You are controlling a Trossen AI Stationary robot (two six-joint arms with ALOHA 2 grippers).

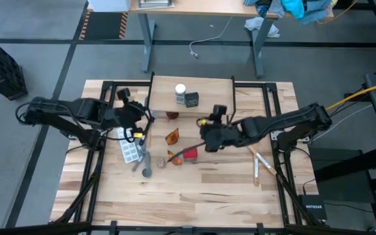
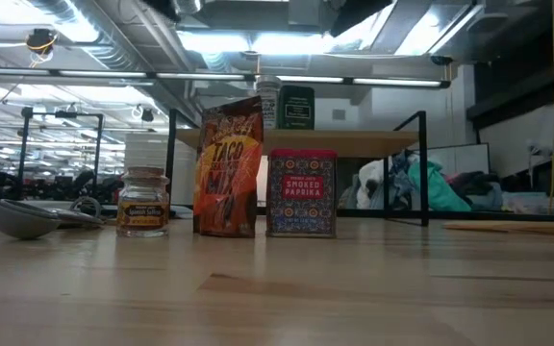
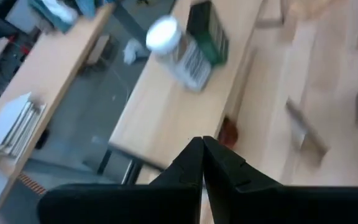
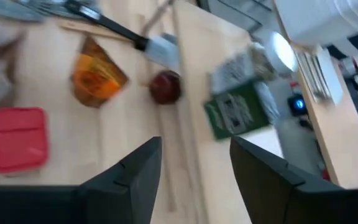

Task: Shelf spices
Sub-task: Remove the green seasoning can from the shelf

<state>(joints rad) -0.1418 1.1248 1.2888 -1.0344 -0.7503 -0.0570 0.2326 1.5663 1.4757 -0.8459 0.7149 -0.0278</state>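
The shelf (image 1: 204, 88) stands at the table's far middle and bears a white-capped jar (image 1: 180, 91) and a dark square tin (image 1: 191, 99). On the table before it are a brown-capped jar (image 1: 172, 115), two orange packets (image 1: 172, 137) (image 1: 173, 158) and a red-topped box (image 1: 190, 154). The low view shows the box (image 2: 301, 192), a packet (image 2: 229, 168) and a small jar (image 2: 144, 200) standing upright. My left gripper (image 3: 202, 155) is shut and empty, raised off the shelf's left front corner. My right gripper (image 4: 194, 165) is open and empty, raised above the table right of the packets.
A pale grey tray-like utensil (image 1: 129, 151) and a measuring spoon (image 1: 145, 168) lie left of the packets. A wooden spatula (image 1: 261, 163) lies at the right. Bare planks run along the near edge. Another table (image 1: 194, 6) stands beyond the far edge.
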